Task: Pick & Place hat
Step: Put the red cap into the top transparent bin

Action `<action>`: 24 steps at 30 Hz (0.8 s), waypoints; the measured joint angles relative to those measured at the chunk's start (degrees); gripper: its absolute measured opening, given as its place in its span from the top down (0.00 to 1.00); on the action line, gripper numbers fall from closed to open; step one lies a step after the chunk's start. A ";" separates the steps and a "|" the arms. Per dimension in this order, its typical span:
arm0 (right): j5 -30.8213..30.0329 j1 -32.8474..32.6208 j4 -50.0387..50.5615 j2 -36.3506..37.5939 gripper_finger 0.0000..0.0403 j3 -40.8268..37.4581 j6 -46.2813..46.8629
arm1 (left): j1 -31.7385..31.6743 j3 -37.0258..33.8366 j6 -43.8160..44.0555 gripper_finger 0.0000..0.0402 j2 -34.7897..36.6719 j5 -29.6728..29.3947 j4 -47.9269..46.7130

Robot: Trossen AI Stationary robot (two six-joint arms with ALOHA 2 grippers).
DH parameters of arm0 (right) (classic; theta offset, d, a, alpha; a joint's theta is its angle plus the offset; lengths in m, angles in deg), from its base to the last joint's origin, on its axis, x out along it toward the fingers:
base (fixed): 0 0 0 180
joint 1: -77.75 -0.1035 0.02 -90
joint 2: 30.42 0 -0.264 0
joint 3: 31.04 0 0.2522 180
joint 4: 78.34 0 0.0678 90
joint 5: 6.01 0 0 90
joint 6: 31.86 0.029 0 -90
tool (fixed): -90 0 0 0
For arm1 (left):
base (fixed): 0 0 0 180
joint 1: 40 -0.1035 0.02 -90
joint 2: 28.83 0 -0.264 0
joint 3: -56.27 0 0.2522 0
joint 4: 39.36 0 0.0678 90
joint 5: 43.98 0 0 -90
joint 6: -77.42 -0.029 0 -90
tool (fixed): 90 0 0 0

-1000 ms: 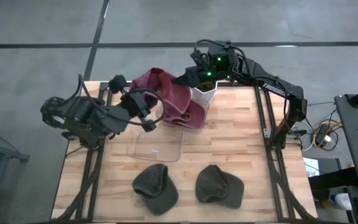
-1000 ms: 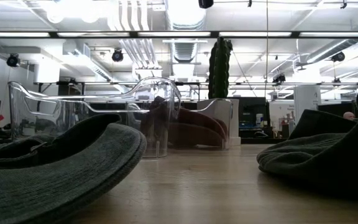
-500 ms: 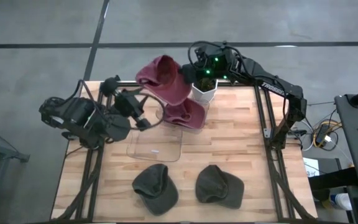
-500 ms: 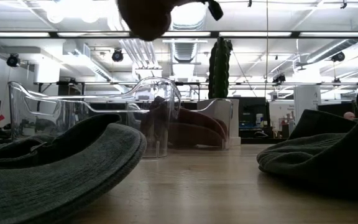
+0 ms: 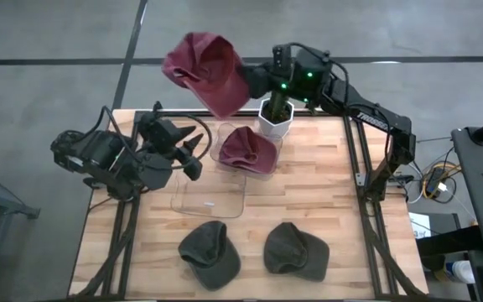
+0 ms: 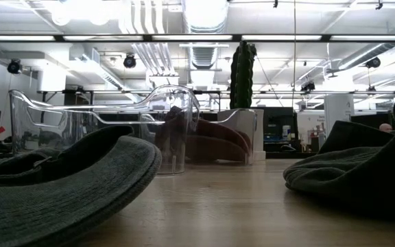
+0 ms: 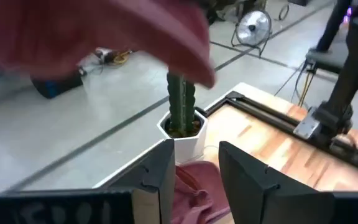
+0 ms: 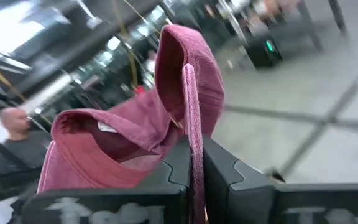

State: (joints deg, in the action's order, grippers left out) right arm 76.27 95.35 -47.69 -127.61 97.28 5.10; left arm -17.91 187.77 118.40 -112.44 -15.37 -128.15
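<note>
A maroon hat (image 5: 204,71) is up in the air over the table's far edge, held by my right gripper (image 5: 246,84), which is shut on it; the right wrist view shows the hat (image 8: 129,137) spreading beyond the fingers. A second maroon hat (image 5: 247,149) lies in a clear bin (image 5: 225,134). My left gripper (image 5: 189,153) is open, left of that bin, touching nothing; its wrist view (image 7: 197,180) looks at the cactus (image 7: 180,106) with the raised hat (image 7: 104,31) above. My right gripper pinches a narrow edge band of the maroon hat (image 8: 193,134) between its two fingers (image 8: 219,171). It comes from the table's right side, roughly level. The hat is lifted clear of everything, its crown spreading out past the fingertips toward the left.
A cactus in a white pot (image 5: 275,119) stands at the far edge, right under the right arm. An empty clear bin stands mid-table. Two dark green hats (image 5: 210,252) (image 5: 296,250) rest near the near edge and fill the low view's foreground (image 6: 60,185).
My right gripper has risen and swung toward the far side, carrying the maroon hat from just above the bin up clear over the table's far edge. My left gripper has drawn back a little toward the table's left.
</note>
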 joint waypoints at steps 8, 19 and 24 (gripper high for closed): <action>-0.71 -2.34 -9.22 0.61 0.97 0.28 -9.83 | -0.02 0.00 10.32 0.71 1.68 -3.54 3.08; -6.01 -6.03 -19.01 0.68 0.97 0.28 -21.96 | 1.05 0.00 -6.87 0.71 1.99 -5.99 31.14; -9.29 -6.12 -21.38 0.72 0.97 0.28 -20.58 | 1.05 0.00 -8.39 0.71 1.07 -6.27 33.51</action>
State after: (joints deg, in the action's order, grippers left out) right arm 66.98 89.23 -69.07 -126.89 97.57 -15.47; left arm -16.87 187.77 110.00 -111.37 -21.64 -94.64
